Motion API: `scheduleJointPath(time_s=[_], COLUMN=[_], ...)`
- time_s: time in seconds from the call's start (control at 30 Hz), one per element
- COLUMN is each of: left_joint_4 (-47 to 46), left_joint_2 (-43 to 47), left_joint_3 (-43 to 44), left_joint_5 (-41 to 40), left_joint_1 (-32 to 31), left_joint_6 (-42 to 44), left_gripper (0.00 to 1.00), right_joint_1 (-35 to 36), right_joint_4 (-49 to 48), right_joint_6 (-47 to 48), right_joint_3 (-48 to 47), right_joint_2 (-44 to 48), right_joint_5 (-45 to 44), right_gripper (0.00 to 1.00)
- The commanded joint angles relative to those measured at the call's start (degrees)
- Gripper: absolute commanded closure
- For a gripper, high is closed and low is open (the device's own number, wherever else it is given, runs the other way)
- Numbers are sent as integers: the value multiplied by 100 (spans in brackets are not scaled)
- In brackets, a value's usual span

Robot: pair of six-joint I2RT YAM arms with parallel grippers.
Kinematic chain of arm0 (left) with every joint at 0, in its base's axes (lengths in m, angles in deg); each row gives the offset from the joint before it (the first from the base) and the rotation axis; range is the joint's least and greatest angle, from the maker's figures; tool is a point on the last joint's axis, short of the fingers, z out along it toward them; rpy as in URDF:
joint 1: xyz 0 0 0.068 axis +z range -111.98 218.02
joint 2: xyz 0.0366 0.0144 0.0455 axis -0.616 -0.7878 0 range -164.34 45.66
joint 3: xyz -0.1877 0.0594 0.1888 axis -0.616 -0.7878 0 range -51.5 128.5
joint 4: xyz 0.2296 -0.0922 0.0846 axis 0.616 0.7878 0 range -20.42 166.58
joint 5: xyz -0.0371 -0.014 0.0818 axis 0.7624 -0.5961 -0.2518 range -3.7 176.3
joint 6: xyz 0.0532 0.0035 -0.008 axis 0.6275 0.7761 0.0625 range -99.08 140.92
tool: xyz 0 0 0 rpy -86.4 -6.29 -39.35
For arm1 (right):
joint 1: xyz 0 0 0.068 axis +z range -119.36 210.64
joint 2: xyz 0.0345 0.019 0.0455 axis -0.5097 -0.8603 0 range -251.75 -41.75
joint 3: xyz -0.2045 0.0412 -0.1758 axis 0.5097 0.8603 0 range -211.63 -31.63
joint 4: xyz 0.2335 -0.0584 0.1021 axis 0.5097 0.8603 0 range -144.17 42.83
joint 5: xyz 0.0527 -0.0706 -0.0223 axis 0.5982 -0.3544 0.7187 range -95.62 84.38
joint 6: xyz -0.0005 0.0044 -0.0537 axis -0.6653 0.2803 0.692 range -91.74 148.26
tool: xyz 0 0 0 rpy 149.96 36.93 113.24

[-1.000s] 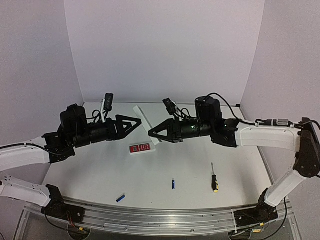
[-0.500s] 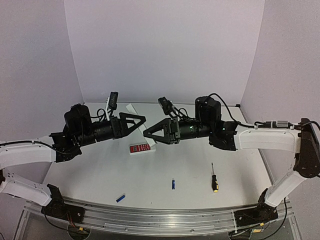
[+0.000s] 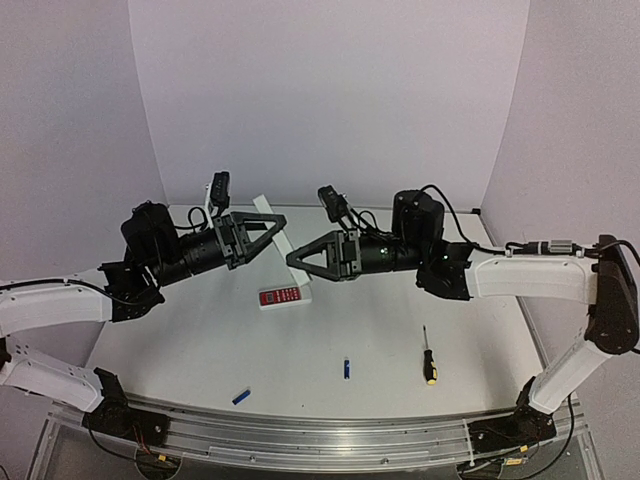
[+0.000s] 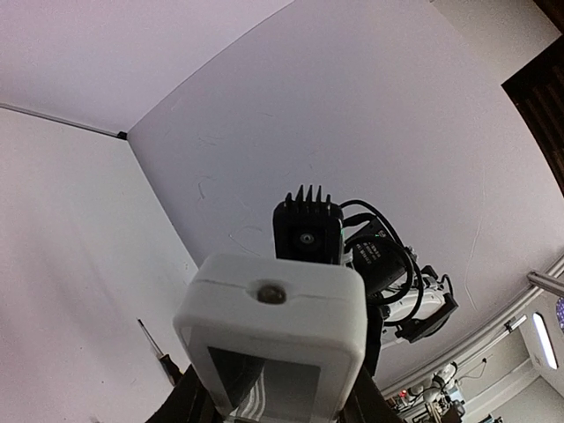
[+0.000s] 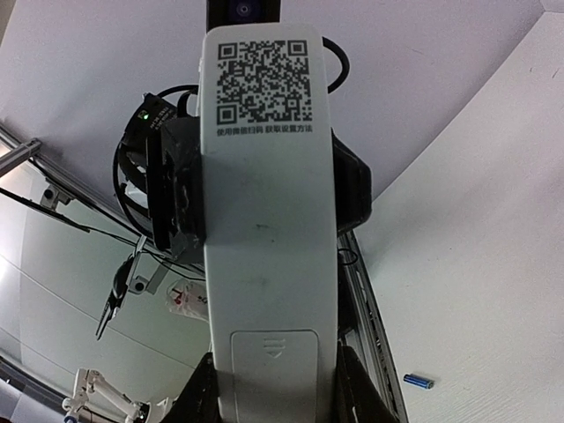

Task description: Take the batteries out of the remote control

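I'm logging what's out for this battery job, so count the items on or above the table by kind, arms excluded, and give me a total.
Remotes: 2, the white remote and the red-faced remote
Blue batteries: 2
Screwdriver: 1
Total: 5

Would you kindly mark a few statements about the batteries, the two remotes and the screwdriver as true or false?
1. Two blue batteries lie loose on the table. True.
2. The screwdriver lies between the two batteries. False: the screwdriver lies to the right of both in the top view.
3. The remote control shows its QR sticker to the right wrist camera. True.
4. The red-faced remote is lifted off the table. False: the red-faced remote lies flat on the table.
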Motion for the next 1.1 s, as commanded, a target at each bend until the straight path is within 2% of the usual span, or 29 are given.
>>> scheduleJointPath(time_s=[0.0,0.27,0.3,0.4,0.6,0.7,0.9,1.07], left_joint_4=[1105,2642,2835,3661,4526,4726,4967,5247], left_joint_2=[-174,-318,-366,-570,-1023,-1194,-1396,-1662], left_joint_3=[399,886,961,1217,1683,1815,1940,2137], left_joint_5=[-778,-1963,-2104,-2477,-2730,-2758,-2801,-2818], left_joint_1=[-18,-27,-27,-27,-36,-36,-57,-75], left_joint_6=[55,-226,-264,-469,-855,-984,-1223,-1442], left_gripper=[100,100,100,100,100,100,100,100], right_joint_1=[74,73,70,81,201,253,334,414], right_joint_4=[-25,673,815,1377,2652,2872,3473,3485], right_joint_6=[62,585,691,1032,1746,1953,2397,2466], right_joint_3=[-127,-252,-271,-360,-810,-965,-1147,-1358], right_joint_2=[-64,-119,-116,-126,-447,-664,-957,-1339], right_joint_5=[-380,-810,-866,-1048,-1378,-1564,-2476,-2315], right_gripper=[77,28,25,23,23,25,25,27])
